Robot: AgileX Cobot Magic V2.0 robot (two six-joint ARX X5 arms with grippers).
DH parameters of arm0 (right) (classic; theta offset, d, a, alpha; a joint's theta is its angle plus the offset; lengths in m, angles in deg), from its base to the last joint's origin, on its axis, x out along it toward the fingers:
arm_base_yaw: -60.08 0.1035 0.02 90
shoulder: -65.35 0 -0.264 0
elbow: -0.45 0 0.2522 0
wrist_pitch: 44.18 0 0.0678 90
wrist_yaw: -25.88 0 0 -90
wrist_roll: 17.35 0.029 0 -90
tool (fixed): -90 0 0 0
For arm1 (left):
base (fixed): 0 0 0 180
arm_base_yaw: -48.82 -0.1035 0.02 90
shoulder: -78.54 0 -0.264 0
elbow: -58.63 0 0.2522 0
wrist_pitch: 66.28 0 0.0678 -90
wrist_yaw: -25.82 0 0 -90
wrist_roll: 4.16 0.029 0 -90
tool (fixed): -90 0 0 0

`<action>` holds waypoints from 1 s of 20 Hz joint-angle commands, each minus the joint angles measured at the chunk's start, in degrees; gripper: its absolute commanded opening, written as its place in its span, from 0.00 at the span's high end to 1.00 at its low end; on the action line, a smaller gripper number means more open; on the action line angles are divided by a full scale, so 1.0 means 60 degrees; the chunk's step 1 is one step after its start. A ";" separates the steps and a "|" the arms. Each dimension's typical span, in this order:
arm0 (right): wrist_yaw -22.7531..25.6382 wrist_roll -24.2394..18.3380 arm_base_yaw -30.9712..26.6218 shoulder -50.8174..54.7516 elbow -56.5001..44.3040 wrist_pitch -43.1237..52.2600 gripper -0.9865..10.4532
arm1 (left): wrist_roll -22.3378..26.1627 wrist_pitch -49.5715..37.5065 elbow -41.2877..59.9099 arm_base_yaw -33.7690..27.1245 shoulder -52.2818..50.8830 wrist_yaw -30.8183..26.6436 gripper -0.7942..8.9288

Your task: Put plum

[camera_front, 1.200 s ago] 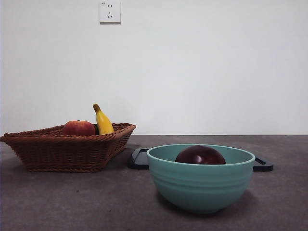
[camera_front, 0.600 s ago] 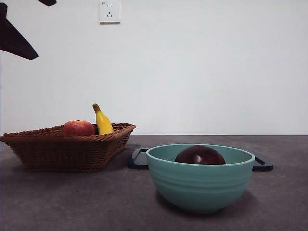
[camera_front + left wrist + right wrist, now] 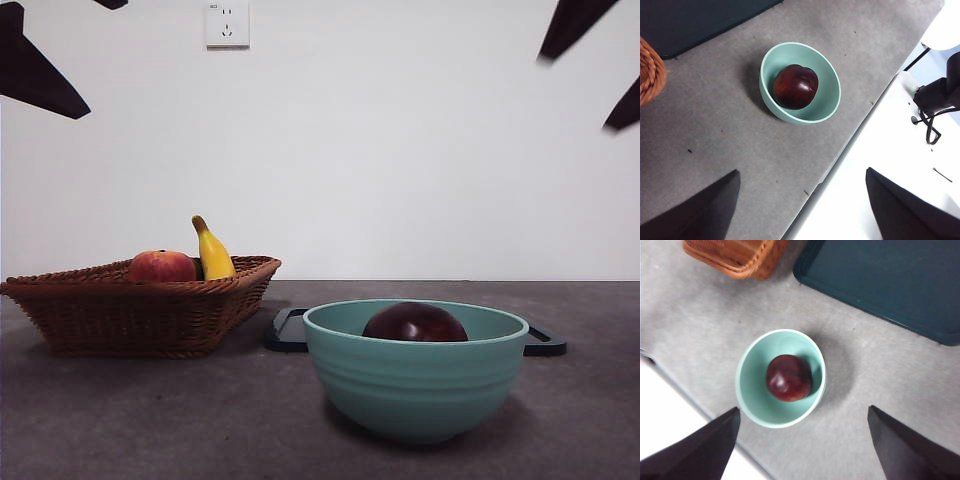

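Note:
The plum (image 3: 415, 323), dark maroon and glossy, lies inside a teal bowl (image 3: 416, 385) at the table's front middle; it also shows as the plum (image 3: 795, 86) in the bowl (image 3: 827, 107) and as the plum (image 3: 789, 377) in the bowl (image 3: 752, 390). My left gripper (image 3: 800, 210) hangs open high above the table, well clear of the bowl, and shows as black tips (image 3: 40, 70) at the top left corner. My right gripper (image 3: 802, 450) is open too, high over the bowl, with dark tips (image 3: 590, 55) at the top right.
A wicker basket (image 3: 140, 305) at the left holds a red-orange fruit (image 3: 162, 266) and a banana (image 3: 212, 250). A dark flat tray (image 3: 290, 330) lies behind the bowl. The table's front edge (image 3: 840, 165) runs close to the bowl. A wall socket (image 3: 228, 24) is on the back wall.
The right gripper's tips have come into the front view at the top right corner. The left gripper's tips appeared at the top left half a second earlier. Plum and bowl have not moved.

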 commanded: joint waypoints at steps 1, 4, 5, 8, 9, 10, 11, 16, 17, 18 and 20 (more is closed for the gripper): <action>0.0240 0.0678 0.0481 -0.0452 -0.0495 0.0922 0.56 | 0.0058 -0.0091 -0.0095 0.0058 0.0058 0.0051 0.50; 0.0860 0.0958 0.1082 -0.1045 -0.1246 0.2193 0.56 | 0.0058 -0.0098 -0.0095 0.0058 0.0058 0.0051 0.50; 0.1071 0.1016 0.1235 -0.1257 -0.1402 0.2546 0.56 | 0.0058 -0.0106 -0.0095 0.0058 0.0058 0.0047 0.50; 0.1559 0.1162 0.1639 -0.1902 -0.1745 0.3446 0.64 | 0.0058 -0.0102 -0.0095 0.0058 0.0058 0.0047 0.50; 0.1679 0.1202 0.1752 -0.2146 -0.1792 0.3697 0.64 | 0.0058 -0.0102 -0.0095 0.0058 0.0058 0.0047 0.50; 0.1785 0.1198 0.1843 -0.2353 -0.1792 0.3825 0.64 | 0.0058 -0.0102 -0.0095 0.0058 0.0058 0.0047 0.50; 0.1814 0.1198 0.1938 -0.2586 -0.1792 0.3971 0.64 | 0.0058 -0.0102 -0.0095 0.0058 0.0058 0.0051 0.50; 0.2386 0.1217 0.2229 -0.3472 -0.1792 0.4539 0.71 | 0.0058 -0.0098 -0.0095 0.0058 0.0058 0.0047 0.50; 0.2535 0.1217 0.2262 -0.3603 -0.1792 0.4572 0.73 | 0.0058 -0.0098 -0.0095 0.0058 0.0058 0.0047 0.50; 0.2532 0.1217 0.2262 -0.3694 -0.1792 0.4597 0.75 | 0.0058 -0.0098 -0.0095 0.0058 0.0058 0.0047 0.50; 0.2528 0.1217 0.2320 -0.3869 -0.1792 0.4663 0.78 | 0.0058 -0.0106 -0.0095 0.0058 0.0058 0.0047 0.50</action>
